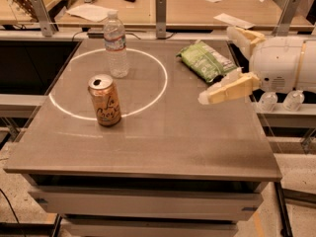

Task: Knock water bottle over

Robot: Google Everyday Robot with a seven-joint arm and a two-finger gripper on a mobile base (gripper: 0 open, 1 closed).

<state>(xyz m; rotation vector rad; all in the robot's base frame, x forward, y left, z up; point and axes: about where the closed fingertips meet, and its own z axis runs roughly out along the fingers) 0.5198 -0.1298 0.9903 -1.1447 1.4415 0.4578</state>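
Observation:
The water bottle (116,44) stands upright at the back left of the grey table (163,142), just inside the far edge of a white circle marked on it. It is clear plastic with a white cap and a white-and-red label. My gripper (216,65) comes in from the right, above the table's right side and well to the right of the bottle. Its tan fingers (227,89) are spread apart and hold nothing.
An orange-tan drink can (104,100) stands upright in front of the bottle, on the circle's near left part. A green snack bag (203,60) lies at the back right, beside my gripper. Behind the table is a wooden desk (187,6) with papers.

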